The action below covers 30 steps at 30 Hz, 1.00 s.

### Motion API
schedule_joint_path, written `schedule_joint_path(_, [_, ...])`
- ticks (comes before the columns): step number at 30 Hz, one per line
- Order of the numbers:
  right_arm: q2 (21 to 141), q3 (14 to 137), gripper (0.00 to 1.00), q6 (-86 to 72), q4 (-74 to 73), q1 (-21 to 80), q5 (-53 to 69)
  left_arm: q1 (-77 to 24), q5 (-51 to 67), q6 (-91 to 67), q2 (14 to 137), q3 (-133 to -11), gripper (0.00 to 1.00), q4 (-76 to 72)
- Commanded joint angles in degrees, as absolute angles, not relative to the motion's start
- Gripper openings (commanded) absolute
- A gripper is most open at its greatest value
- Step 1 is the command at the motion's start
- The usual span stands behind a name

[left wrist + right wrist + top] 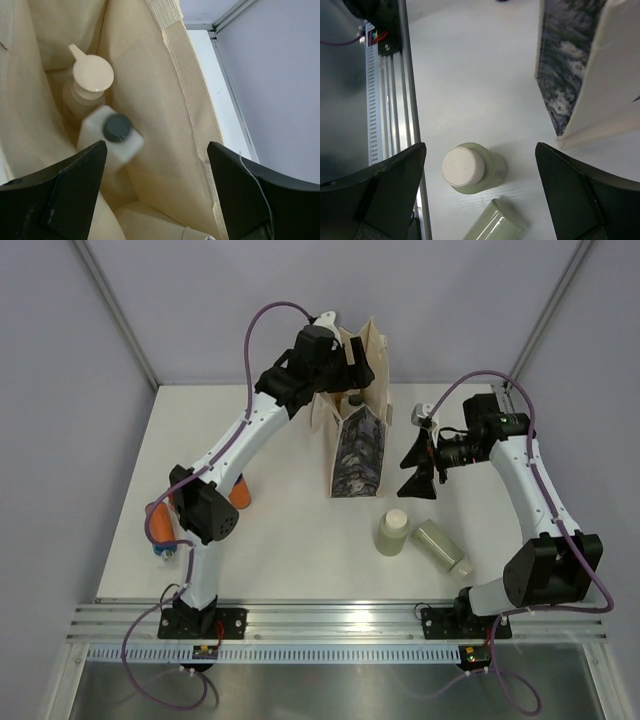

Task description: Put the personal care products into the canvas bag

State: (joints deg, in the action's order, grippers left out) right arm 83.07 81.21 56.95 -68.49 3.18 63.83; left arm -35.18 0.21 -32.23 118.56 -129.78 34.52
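The canvas bag [357, 445] stands upright at the back middle of the table. My left gripper [333, 365] is open over its mouth and holds nothing. In the left wrist view my left gripper [156, 150] looks down into the bag [165, 100] at a beige pump bottle [90, 75] and a blurred clear black-capped bottle [112, 137]. My right gripper [418, 470] is open above an upright pale-green cylinder [392, 532], with another pale-green cylinder [441, 546] lying beside it. The right wrist view shows my right gripper [480, 150], the upright cylinder [470, 167] and the lying cylinder [495, 222].
One orange bottle stands and another lies at the left by my left arm, partly hidden. A small blue-tipped item [165, 550] lies beside them. The metal rail [340, 625] runs along the near edge. The bag's printed panel [565, 65] is close to my right gripper.
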Motion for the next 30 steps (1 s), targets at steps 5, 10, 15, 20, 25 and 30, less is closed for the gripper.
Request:
schedule_joint_path(5, [73.5,70.8,1.00,63.7,-67.7,13.0,53.3,-34.0,0.5,-26.4,112.9,-130.7,0.91,31.6])
schedule_joint_path(10, [67.7,64.7,0.99,61.7,-63.0,17.3,47.5,-33.5,-0.1,-20.3,104.5,-126.8,0.98,30.9])
schedule_joint_path(15, [65.8,59.6,1.00,64.6,-59.8,18.6,41.9,-33.0,-3.7,-14.3,90.0,-115.2,0.99,29.5])
schedule_joint_path(20, [65.7,54.2,1.00,61.8,-50.4,18.9,39.2,-33.0,-8.2,-14.3,74.3,-96.1,0.99,28.1])
schedule_joint_path(25, [66.9,50.3,0.99,56.1,-39.9,19.1,34.6,-33.0,-10.6,-20.1,54.1,-68.9,0.99,24.9])
schedule_joint_path(30, [66.9,51.7,0.99,54.6,-40.9,19.1,34.2,-33.0,-12.0,-27.3,42.9,-54.9,0.99,25.4])
